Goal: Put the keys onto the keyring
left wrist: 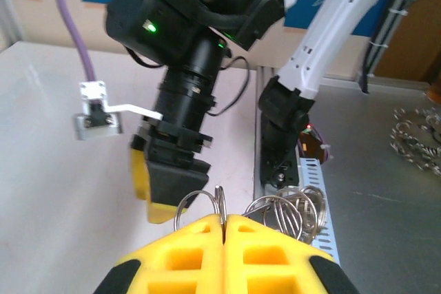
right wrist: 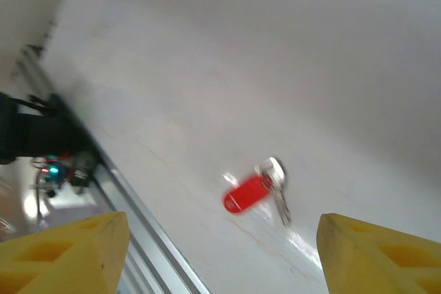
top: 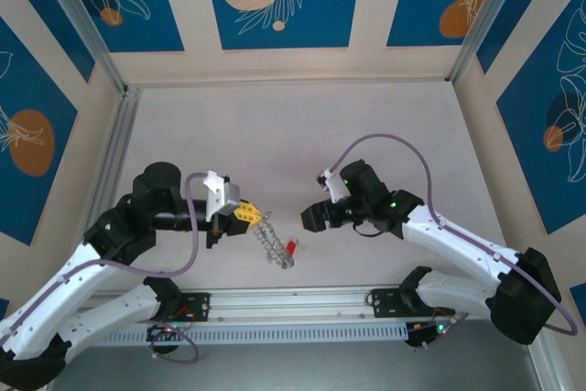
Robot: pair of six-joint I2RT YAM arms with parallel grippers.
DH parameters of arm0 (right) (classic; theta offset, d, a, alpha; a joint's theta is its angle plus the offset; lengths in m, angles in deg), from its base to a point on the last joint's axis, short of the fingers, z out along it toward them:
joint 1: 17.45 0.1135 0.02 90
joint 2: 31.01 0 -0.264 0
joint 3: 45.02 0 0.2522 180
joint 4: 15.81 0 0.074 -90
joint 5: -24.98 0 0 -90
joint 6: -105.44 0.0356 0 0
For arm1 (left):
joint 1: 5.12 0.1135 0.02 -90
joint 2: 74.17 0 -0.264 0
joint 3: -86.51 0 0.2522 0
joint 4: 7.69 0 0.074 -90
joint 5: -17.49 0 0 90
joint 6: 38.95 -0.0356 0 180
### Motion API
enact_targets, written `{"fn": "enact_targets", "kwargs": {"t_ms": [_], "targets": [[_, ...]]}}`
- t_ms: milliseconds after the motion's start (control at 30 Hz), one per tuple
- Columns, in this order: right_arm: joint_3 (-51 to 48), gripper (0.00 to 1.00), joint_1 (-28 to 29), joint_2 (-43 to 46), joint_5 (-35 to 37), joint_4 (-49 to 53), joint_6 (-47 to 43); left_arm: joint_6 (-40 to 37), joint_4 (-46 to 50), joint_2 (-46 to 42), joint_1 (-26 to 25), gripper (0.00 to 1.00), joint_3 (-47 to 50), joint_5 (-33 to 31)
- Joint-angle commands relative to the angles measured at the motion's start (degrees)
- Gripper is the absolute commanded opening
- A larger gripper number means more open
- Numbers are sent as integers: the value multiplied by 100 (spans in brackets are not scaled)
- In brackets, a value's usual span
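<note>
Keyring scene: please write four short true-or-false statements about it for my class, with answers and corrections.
1. The left claw is shut on the keyring. True.
2. The right claw grips the red key. False: its fingers stand wide apart with nothing between them.
3. The red key lies on the table. True.
4. The red key already hangs on the keyring. False: it lies loose on the table, near the dangling bunch.
</note>
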Motion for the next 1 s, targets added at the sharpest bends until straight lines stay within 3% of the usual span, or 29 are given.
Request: {"fn": "enact_targets", "kwargs": {"t_ms": [0, 200, 400, 733, 967], "targets": [[-155, 72, 263, -226, 541, 126, 670, 564, -388, -260, -41, 0, 275, -602], [305, 71, 1019, -1216, 958, 385, 716, 805, -139, -660, -31, 0, 503, -1348], [771, 67, 1387, -2199, 1023, 368, 746, 922, 134, -1019, -22, 0, 600, -2060], [1728, 52, 1610, -3547, 1324, 805, 554, 884, 213, -1080, 0, 0, 542, -2149], [1556, 46, 1628, -3373, 1491, 1128, 698, 918, 162, -1069, 15, 0, 583, -2043]]}}
